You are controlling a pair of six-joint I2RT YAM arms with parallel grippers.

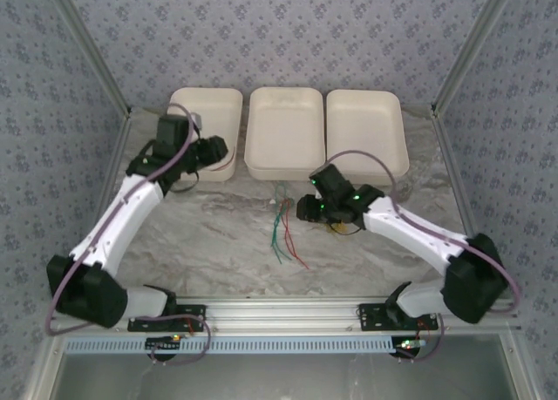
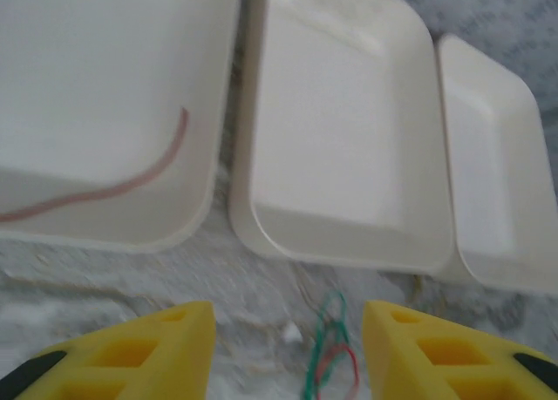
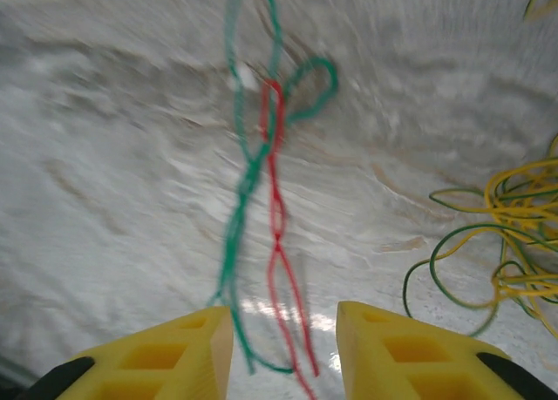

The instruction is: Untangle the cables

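Thin green and red cables (image 1: 284,233) lie twisted together on the marble table, in front of the middle tray. In the right wrist view the green cable (image 3: 240,200) and red cable (image 3: 277,217) run down between my right gripper's (image 3: 285,330) yellow fingers, which stand apart well above the table without pinching them. A yellow and green bundle (image 3: 510,234) lies to their right. My right gripper (image 1: 302,210) hovers at the cables' right side. My left gripper (image 1: 225,153) is open and holds nothing, over the left tray's near corner. A reddish strand (image 2: 131,186) lies in that tray.
Three white trays stand in a row at the back: left (image 1: 218,104), middle (image 1: 284,125), right (image 1: 366,130). Metal frame posts rise at both back corners. The table's front rail (image 1: 279,311) runs between the arm bases.
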